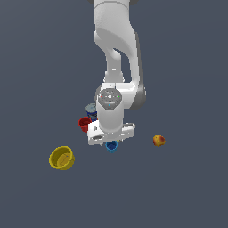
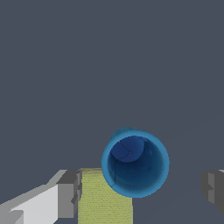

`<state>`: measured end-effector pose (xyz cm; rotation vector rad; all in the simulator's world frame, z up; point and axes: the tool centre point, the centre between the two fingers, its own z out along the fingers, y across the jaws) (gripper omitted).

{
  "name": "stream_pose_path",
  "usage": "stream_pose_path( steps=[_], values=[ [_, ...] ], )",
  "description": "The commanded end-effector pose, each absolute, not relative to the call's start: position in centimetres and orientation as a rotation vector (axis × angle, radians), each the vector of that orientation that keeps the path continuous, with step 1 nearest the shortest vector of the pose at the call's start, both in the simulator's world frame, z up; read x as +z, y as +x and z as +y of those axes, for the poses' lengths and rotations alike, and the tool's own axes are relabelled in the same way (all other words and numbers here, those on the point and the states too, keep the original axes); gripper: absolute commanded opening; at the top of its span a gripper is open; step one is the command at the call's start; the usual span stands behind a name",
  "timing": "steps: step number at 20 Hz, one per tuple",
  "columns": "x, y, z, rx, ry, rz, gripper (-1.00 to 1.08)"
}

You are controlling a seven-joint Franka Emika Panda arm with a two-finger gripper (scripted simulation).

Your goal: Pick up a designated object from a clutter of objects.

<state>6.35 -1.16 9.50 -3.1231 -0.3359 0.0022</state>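
Exterior view, scanning from its left. A larger yellow bowl (image 1: 62, 158) lies tilted on the dark grey worktop (image 1: 187, 191), well apart from the hand (image 1: 111, 141), on the exterior view's left and a little nearer the camera. A small red cup (image 1: 84, 123) sits just beside the hand's white body, partly cut off by it. A dark-blue can with a grey lid (image 1: 91, 109) stands just behind the red cup, also partly hidden by the arm. The white robot arm (image 1: 116, 53) comes down from above, wrist bent, hand pointing at the worktop.

The small bright-blue round cup (image 1: 111, 146) sits directly below the hand; only its lower part shows under the white body. A red-and-yellow fruit (image 1: 159, 140) lies apart on the exterior view's right.

Wrist view: the blue cup (image 2: 135, 164) is seen from above, mouth open, darker floor inside. One grey fingertip (image 2: 70, 192) shows on one side and the other on the opposite side, spread wide, neither touching the rim. The cup lies between them, nearer the first. A pale yellow-green rectangular pad (image 2: 103, 199) lies flat beside that finger, its edge running under the cup's rim.
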Motion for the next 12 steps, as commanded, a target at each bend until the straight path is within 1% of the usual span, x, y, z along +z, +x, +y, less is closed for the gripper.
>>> stream_pose_path(
  steps=[1, 6, 12],
  values=[
    [9.1, 6.4, -1.2, 0.000, -3.123, -0.342, 1.00],
    [8.9, 6.4, -1.2, 0.002, -3.123, -0.340, 1.00],
    [6.4, 6.3, -1.2, 0.001, -3.123, -0.341, 1.00]
  ],
)
